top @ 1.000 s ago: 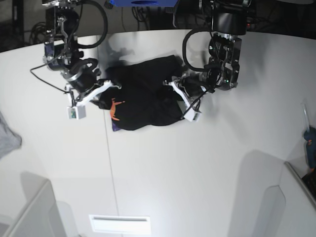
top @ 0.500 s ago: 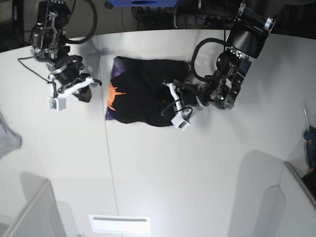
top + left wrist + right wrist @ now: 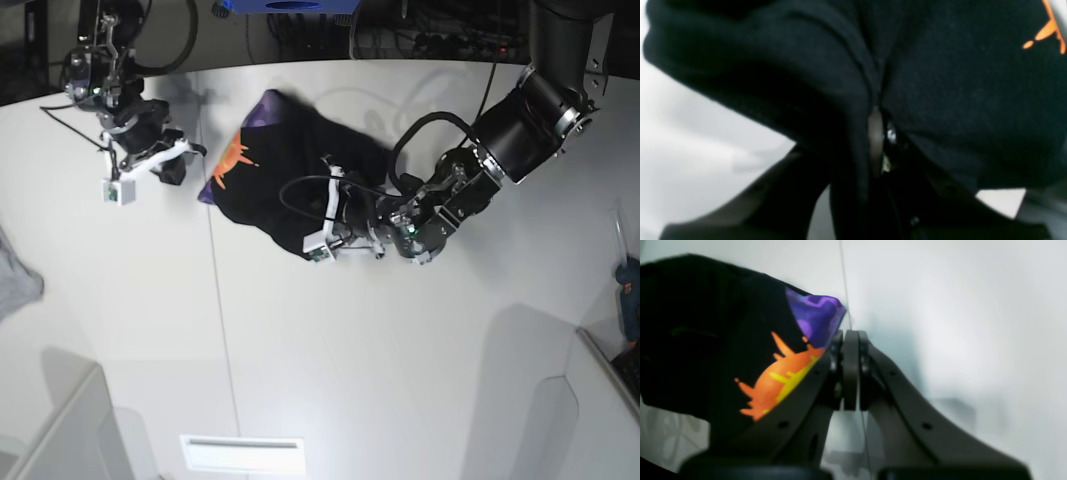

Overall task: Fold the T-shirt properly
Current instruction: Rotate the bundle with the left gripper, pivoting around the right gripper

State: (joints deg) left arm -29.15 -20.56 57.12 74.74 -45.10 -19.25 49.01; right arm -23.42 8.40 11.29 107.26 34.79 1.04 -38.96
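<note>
Nearest you in the base view: a white slotted panel [image 3: 242, 453] at the front edge of the counter [image 3: 400, 350], and a raised pale block [image 3: 60, 430] at the front left corner, cut off by the frame. On the left edge a bit of grey cloth [image 3: 18, 280] shows, mostly out of frame. On the right edge there's a blue item [image 3: 628, 295], too cut off to identify.

Mid-counter: the T-shirt [image 3: 285, 175] lies bunched in a dark heap, w/ an orange-and-purple print [image 3: 232, 160] showing on its left side. Its folds are hard to read, black on black.

The left fingers [image 3: 335, 225] sit at the shirt's near right edge. In the left wrist view, black cloth [image 3: 940, 83] fills nearly the whole frame and wraps over the fingers [image 3: 877, 140], so you only see a sliver of them. They're clamped on a fold of the shirt, w/ only a small gap. A speck of orange shows at the top right of that view.

Further back left, the right fingers [image 3: 150, 165] are off the shirt, just beside its left edge. The right wrist view shows the fingers [image 3: 850, 370] pressed fully together, w/ nothing between them. The print corner [image 3: 786, 373] is just behind them, blurred. Can't tell if it touches.

Back of the counter: cables and a blue object [image 3: 290, 6], cut off at the top.
</note>
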